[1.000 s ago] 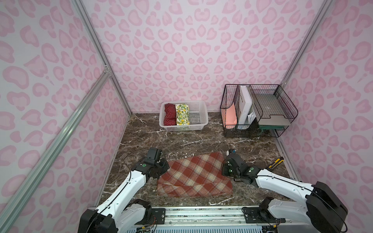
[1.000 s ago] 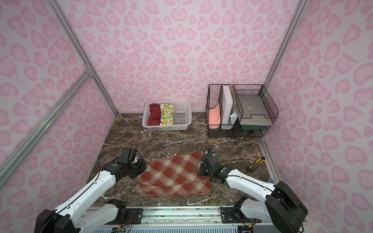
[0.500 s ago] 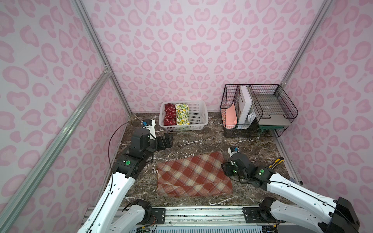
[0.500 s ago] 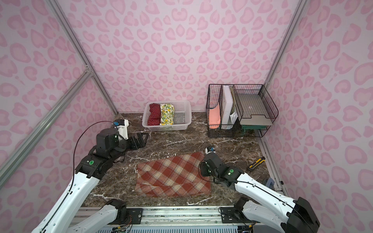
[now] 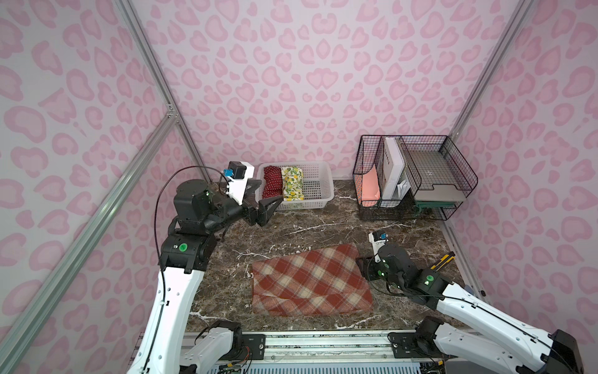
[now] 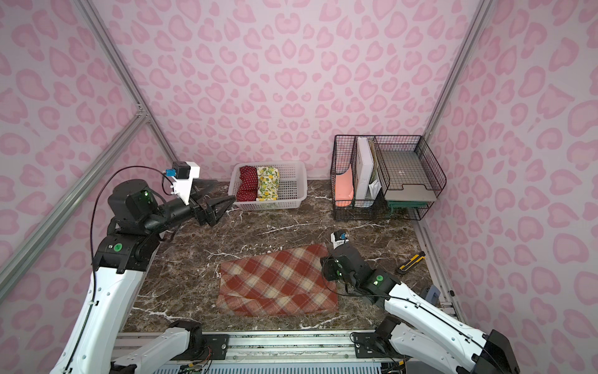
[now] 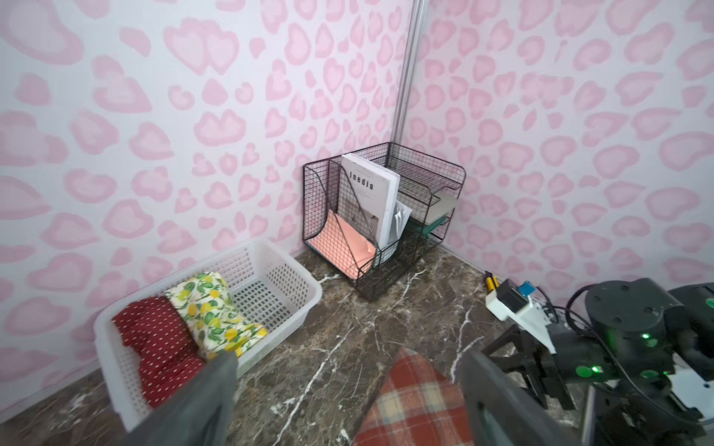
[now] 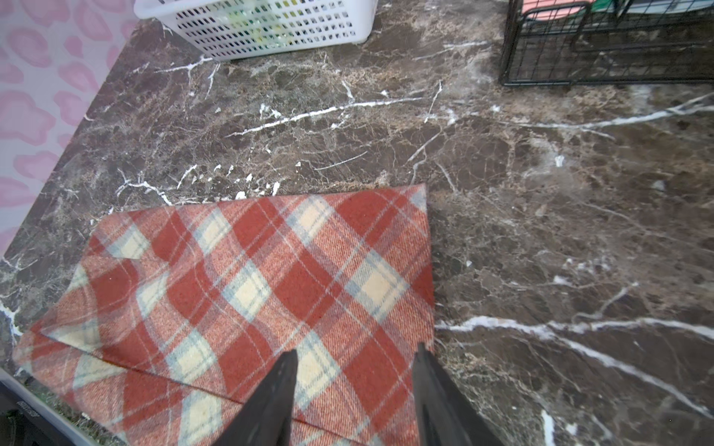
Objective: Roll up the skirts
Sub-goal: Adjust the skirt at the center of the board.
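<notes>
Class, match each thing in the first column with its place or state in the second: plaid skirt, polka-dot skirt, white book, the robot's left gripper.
Column one
1. plaid skirt
2. polka-dot skirt
3. white book
4. left gripper

Column two
A. standing on edge in the black wire rack
B. lying flat, not rolled, on the marble table
C. rolled, in the white basket, beside the lemon-print skirt
D. jaws apart, holding nothing

Pairs: 1-B, 2-C, 3-A, 4-D
</notes>
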Robot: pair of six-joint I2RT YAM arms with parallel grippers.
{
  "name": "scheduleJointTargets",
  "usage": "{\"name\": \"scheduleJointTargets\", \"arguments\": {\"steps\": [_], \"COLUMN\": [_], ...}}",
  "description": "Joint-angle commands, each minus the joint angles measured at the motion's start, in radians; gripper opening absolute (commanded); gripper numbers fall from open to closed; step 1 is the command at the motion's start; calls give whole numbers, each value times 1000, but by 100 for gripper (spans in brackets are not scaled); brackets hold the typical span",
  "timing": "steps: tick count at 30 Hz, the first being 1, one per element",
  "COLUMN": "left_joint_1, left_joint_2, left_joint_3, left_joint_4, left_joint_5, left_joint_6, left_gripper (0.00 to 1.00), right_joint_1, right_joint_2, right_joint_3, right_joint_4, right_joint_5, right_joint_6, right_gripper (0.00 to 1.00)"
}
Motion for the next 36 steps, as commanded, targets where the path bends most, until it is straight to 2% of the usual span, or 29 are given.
{"name": "scheduleJointTargets", "arguments": {"steps": [1,2,3,4,6,8,11,13,16,17,21,23,27,31,36], "left_joint_1": [91,118,149,174,176,176,243,304,312,312,309,292,260,202,183], "left_joint_2": [1,-29,-47,-59,-14,74,126,108,69,58,9,-20,-58,-90,-106], "left_joint_3": [-45,-86,-121,-152,-152,-104,-97,-155,-235,-267,-417,-471,-512,-529,-563], "left_joint_4": [147,151,166,176,138,34,-80,-115,-172,-185,-154,-135,-140,-137,-126], "left_joint_5": [16,-168,-256,-340,-428,-563,-750,-764,-801,-788,-694,-671,-612,-596,-559], "left_joint_6": [-186,-217,-243,-260,-270,-331,-449,-509,-549,-565,-643,-656,-658,-660,-677], "left_gripper": [86,93,97,97,97,94,91,91,91,91,89,89,89,89,89], "right_joint_1": [-1,1,6,16,51,121,224,307,361,363,337,269,116,-30,-201], "right_joint_2": [-11,-15,-17,-17,4,50,100,102,111,118,160,197,269,354,554], "right_joint_3": [-2,-8,-17,-30,-54,-61,-61,-95,-147,-171,-253,-273,-309,-243,-44], "right_joint_4": [22,27,36,47,57,21,-45,-35,-17,-2,58,73,154,187,202], "right_joint_5": [2,-18,-35,-54,-67,-25,-25,-19,-45,-68,-64,-65,-143,-186,-199], "right_joint_6": [-29,-34,-35,-29,3,60,156,232,326,350,408,418,377,277,118], "right_gripper": [54,54,54,53,53,52,41,26,5,1,0,0,0,0,0]}}
